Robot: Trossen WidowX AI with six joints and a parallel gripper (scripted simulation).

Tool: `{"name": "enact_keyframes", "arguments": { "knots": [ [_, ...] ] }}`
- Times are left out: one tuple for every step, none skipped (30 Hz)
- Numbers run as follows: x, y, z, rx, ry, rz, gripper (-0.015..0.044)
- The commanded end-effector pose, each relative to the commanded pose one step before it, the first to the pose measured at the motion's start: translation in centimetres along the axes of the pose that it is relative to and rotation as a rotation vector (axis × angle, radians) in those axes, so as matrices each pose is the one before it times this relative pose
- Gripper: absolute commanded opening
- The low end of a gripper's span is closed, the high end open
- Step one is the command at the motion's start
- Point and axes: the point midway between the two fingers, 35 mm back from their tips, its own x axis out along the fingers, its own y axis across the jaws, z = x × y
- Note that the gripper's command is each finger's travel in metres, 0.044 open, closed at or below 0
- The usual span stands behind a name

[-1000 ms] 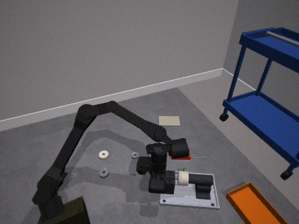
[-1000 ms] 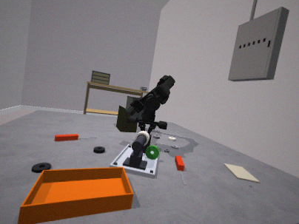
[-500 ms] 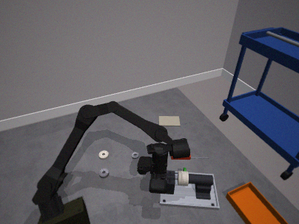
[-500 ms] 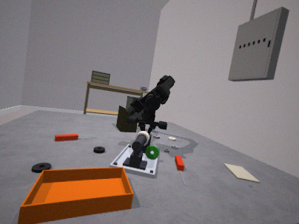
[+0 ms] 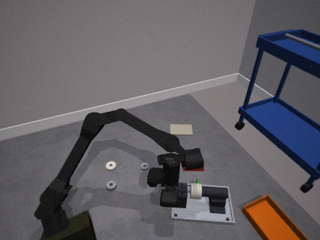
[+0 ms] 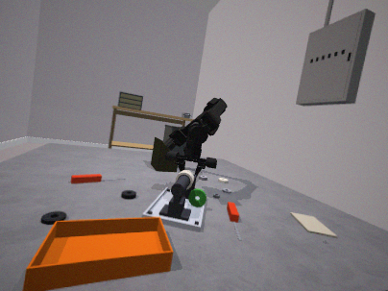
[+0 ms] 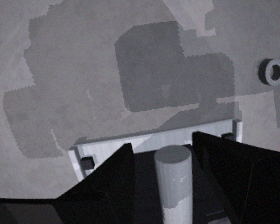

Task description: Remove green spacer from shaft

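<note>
- Can't see most of the shaft from above, masked by the gripper; cropped at bottom edge in wrist view
- Can't tell how far into the dark housing block, lower right in top view
- Can make out only a sliver of the green spacer from above, past the cream ring; contact beneath unclear
- In exterior view, see green spacer below centre, upright, round, hole visible, beside housing
- See shaft pale, smooth, cylindrical, bottom centre in wrist view
- Released: fingers parted either side of shaft
</note>
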Motion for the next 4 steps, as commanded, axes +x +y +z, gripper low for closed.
{"name": "enact_keyframes", "arguments": {
  "knots": [
    [0.021,0.015,0.056,0.0015,-0.00198,0.00031,0.0289],
    [0.0,0.0,0.0,0.0,0.0,0.0,0.0315],
    [-0.242,-0.005,-0.022,-0.0002,0.00071,0.00024,0.0341],
    [-0.507,-0.008,-0.04,-0.0003,0.00145,0.0005,0.0368]
  ]
}}
